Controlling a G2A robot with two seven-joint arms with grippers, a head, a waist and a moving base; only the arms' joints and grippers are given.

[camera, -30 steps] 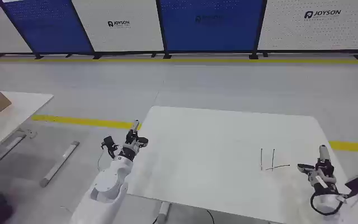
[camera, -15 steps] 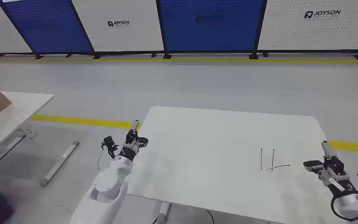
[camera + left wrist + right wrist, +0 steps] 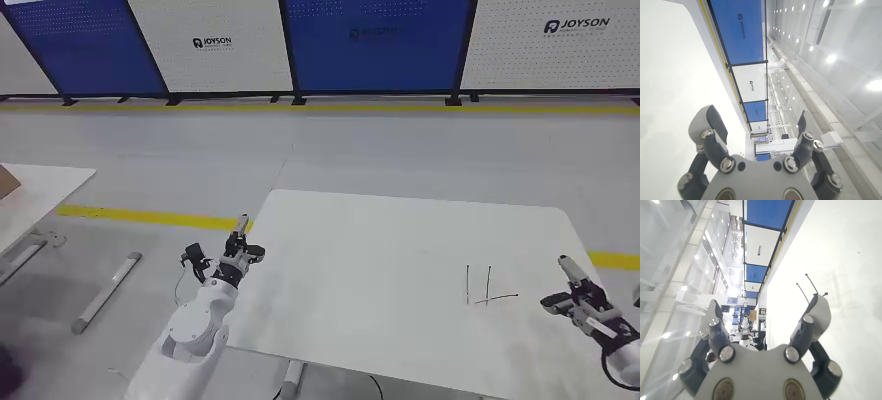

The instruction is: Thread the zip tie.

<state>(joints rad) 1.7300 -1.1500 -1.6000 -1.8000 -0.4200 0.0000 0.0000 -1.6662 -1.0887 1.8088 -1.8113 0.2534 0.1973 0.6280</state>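
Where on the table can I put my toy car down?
The big bare middle of the table, between the left end effector at its left edge and the zip ties, is free. So is the far strip behind the zip ties. The right part is crowded: the zip ties lie there, close to the open right end effector.

3 zip ties (image 3: 489, 282), 1 table (image 3: 370, 270).
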